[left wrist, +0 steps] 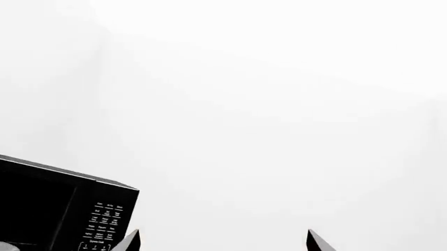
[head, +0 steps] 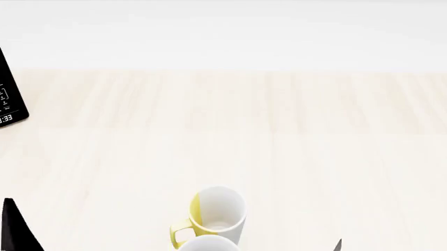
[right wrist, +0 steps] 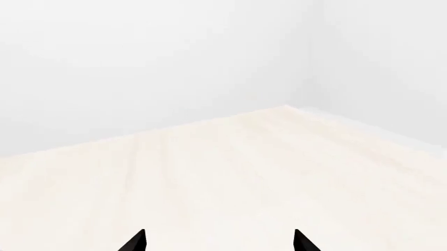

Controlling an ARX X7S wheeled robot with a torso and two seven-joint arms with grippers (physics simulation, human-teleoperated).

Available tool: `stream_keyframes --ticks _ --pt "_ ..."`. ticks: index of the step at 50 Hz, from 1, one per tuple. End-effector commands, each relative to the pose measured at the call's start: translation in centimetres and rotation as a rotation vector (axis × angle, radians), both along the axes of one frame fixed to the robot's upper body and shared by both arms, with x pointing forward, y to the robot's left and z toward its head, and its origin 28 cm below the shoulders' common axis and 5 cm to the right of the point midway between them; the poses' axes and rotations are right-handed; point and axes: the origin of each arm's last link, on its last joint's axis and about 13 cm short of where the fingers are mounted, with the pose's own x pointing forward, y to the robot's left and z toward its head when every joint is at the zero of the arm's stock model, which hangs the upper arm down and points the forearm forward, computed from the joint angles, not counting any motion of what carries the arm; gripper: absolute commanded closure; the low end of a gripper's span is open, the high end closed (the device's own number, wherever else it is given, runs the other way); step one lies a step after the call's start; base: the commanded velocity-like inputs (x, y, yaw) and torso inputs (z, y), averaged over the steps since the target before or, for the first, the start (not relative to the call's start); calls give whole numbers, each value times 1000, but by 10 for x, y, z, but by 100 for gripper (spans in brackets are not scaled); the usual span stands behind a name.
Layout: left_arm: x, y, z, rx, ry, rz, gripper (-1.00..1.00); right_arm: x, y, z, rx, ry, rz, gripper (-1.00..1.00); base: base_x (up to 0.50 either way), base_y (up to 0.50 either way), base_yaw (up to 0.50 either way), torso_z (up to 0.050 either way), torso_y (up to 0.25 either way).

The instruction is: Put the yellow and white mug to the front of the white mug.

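The yellow and white mug point(head: 213, 215) stands on the pale wooden table near the front edge of the head view, yellow handle toward the left. Just in front of it, only the top rim of the white mug point(head: 208, 243) shows at the bottom edge. My left gripper point(left wrist: 222, 241) is open and empty, with its fingertips wide apart; one finger point(head: 15, 227) shows at the head view's lower left. My right gripper point(right wrist: 219, 240) is open and empty over bare table; a fingertip point(head: 338, 244) shows at the head view's lower right. Both grippers are apart from the mugs.
A black microwave point(head: 8, 97) with a keypad stands at the table's far left; it also shows in the left wrist view point(left wrist: 63, 209). White walls stand behind the table point(head: 279, 136), and a wall corner point(right wrist: 307, 78) shows in the right wrist view.
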Motion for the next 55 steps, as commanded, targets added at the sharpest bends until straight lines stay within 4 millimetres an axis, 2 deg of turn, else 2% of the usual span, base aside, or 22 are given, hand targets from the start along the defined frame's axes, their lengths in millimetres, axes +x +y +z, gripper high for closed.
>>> stream_keyframes --ticks 1,17,31,44,55 --pt "-4 -6 2 -3 -21 178 -100 -2 2 3 -86 -29 -93 -100 0 0 0 0 0" --pt "-8 -7 3 2 -43 314 -100 -4 10 5 -184 -59 -173 -100 0 0 0 0 0" --pt "-21 -11 10 37 -116 401 -100 -11 12 12 -268 -97 -325 -100 0 0 0 0 0" --pt "-27 -10 20 51 -133 489 -100 -18 14 18 -287 -149 -385 -100 0 0 0 0 0" --pt "-29 -11 19 59 -146 507 -100 -19 13 19 -292 -161 -424 -100 0 0 0 0 0"
